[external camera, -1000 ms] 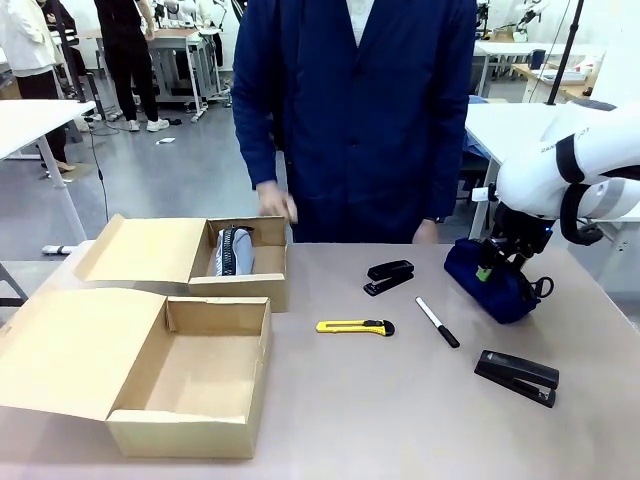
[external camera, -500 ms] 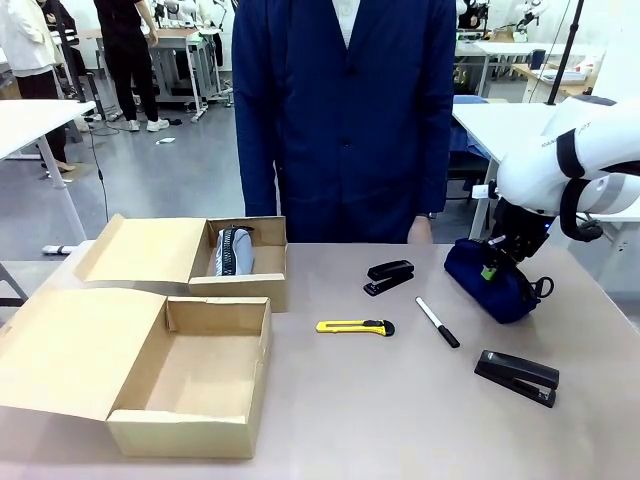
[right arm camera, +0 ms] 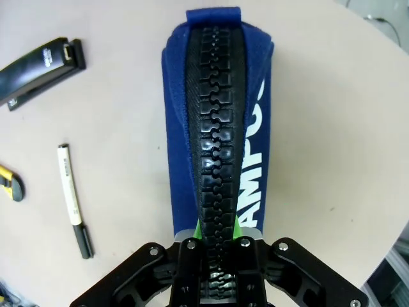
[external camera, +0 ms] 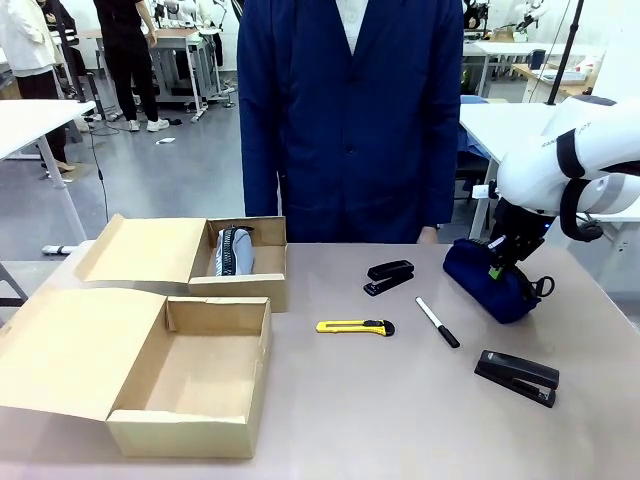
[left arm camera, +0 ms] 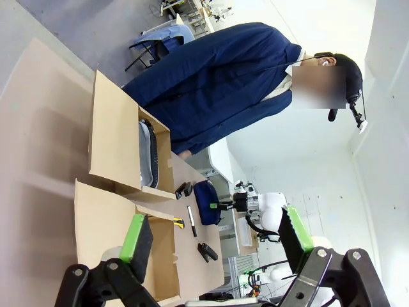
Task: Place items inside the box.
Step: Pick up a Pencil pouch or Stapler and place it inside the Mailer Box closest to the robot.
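Right fingers (right arm camera: 190, 256) have clamped onto the navy pouch (right arm camera: 185, 115); left fingers (left arm camera: 136, 238) stand apart.

White right arm (external camera: 548, 165), black band; black claw (external camera: 499, 264), green pads (external camera: 493, 271).

navy pouch (right arm camera: 177, 128): woven cloth, black plastic zip (right arm camera: 214, 128) | near box (external camera: 185, 432): matt cardboard | stapler (right arm camera: 41, 64): glossy black | table (external camera: 400, 410): smooth matt
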Robot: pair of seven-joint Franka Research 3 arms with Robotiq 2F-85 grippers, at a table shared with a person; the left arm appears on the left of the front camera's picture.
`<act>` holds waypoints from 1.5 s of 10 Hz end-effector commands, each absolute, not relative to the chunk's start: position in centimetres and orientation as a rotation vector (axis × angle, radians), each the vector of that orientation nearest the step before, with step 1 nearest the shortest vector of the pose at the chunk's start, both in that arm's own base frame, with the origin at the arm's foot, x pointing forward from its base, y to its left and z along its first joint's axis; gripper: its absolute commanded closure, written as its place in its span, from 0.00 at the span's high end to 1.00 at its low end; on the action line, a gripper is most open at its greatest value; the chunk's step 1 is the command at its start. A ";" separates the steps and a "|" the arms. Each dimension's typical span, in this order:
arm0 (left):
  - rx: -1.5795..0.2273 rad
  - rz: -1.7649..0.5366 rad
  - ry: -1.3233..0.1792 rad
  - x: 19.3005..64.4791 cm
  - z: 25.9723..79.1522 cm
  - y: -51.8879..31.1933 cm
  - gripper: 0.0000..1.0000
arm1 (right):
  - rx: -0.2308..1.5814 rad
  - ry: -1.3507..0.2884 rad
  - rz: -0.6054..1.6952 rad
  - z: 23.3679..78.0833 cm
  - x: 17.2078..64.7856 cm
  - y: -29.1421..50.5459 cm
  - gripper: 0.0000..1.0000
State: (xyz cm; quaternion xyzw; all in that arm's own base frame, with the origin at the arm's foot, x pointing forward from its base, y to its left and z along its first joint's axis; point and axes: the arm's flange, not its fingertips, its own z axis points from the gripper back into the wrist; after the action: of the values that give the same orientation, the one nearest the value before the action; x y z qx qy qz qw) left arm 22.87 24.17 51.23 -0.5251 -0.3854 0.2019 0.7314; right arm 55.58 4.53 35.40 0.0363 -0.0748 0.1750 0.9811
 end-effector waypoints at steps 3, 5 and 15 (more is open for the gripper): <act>-1.163 0.426 -0.875 23.0 51.4 24.1 1.00 | 0.072 -0.169 0.316 36.5 55.2 3.6 0.00; -1.163 0.426 -0.875 23.0 51.4 24.1 1.00 | 0.128 -0.218 0.334 40.3 52.9 1.3 0.00; -1.163 0.426 -0.875 23.0 51.4 24.1 1.00 | 0.170 -0.362 0.793 54.7 31.9 -4.5 0.00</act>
State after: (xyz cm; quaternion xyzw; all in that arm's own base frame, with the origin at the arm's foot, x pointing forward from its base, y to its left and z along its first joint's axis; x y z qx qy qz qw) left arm 22.86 24.18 51.29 -0.5250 -0.3861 0.2020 0.7311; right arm 29.95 -3.02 53.78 0.0854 -0.1863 0.4432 0.8727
